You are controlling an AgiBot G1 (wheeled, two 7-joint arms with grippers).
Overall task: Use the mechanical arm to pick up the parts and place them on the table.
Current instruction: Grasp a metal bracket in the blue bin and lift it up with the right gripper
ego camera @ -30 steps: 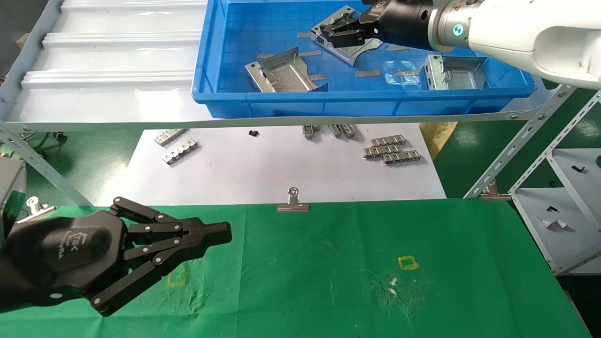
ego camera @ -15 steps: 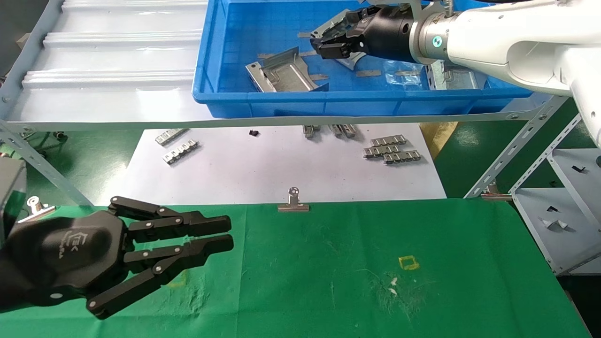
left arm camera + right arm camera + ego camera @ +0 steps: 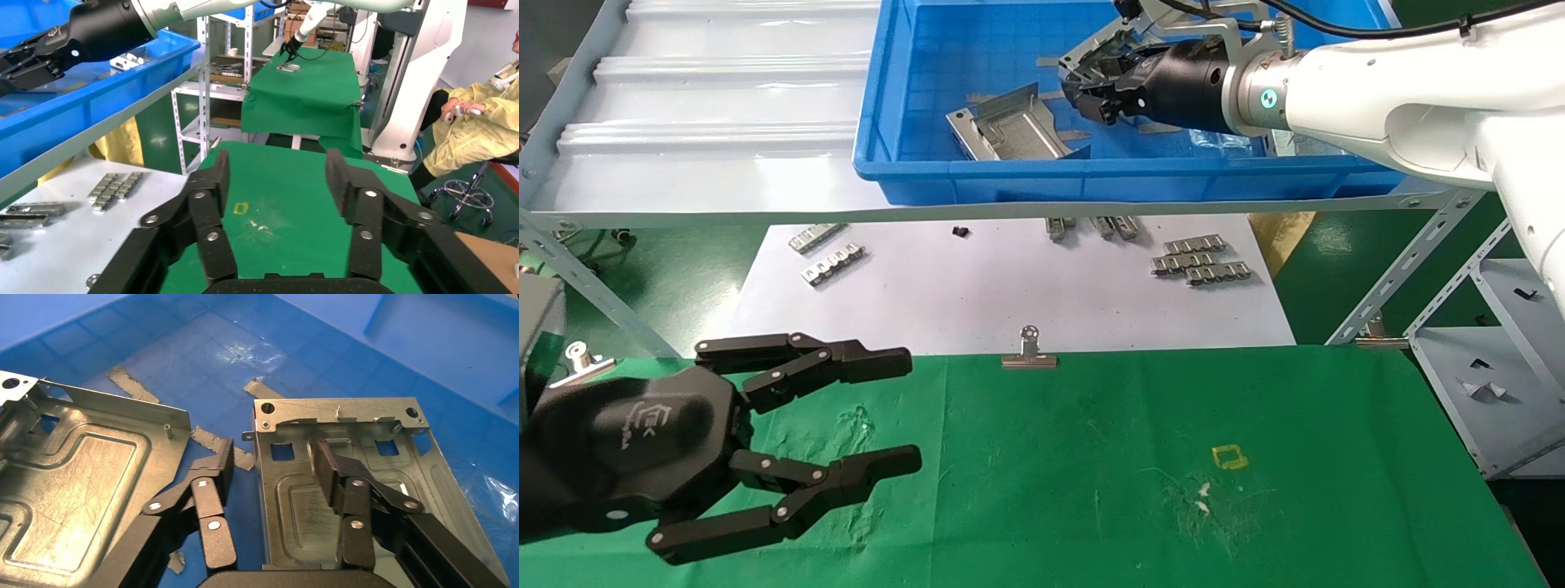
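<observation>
Worktop (image 3: 1140,506) under green cloth sits nearest us, no parts on it yet. Behind it a white paper sheet (image 3: 1009,286) carries small ribbed strips (image 3: 1196,260), and a binder clip (image 3: 1029,353) sits at the cloth's far edge. Above, a grey ridged shelf (image 3: 707,131) holds the blue bin (image 3: 977,175) with the parts.

Right arm (image 3: 1401,90) reaches into the bin. Our right gripper (image 3: 272,462) has its jaws straddling one side wall of a bracket (image 3: 361,478): one inside the tray, one outside, with a gap on both sides as far as we can tell, so nothing is clamped. A second bracket (image 3: 1013,131) lies just beside it, and in the head view the arm covers part of the bin.

Left gripper (image 3: 878,412) hangs low over the near left corner of the worktop, jaws partly open, nothing in them.

Handling, our read: the brackets are thin stamped steel, so stiff, light and slick. Edges may be sharp, and they could slide on the plastic floor. Best hold looks like a bent-up wall, pinched inside against outside, away from the curved cut side. A shallow bite may let it swing.

Writing: white "TEK" logo on the left palm plate (image 3: 641,425). Nothing else is readable.
</observation>
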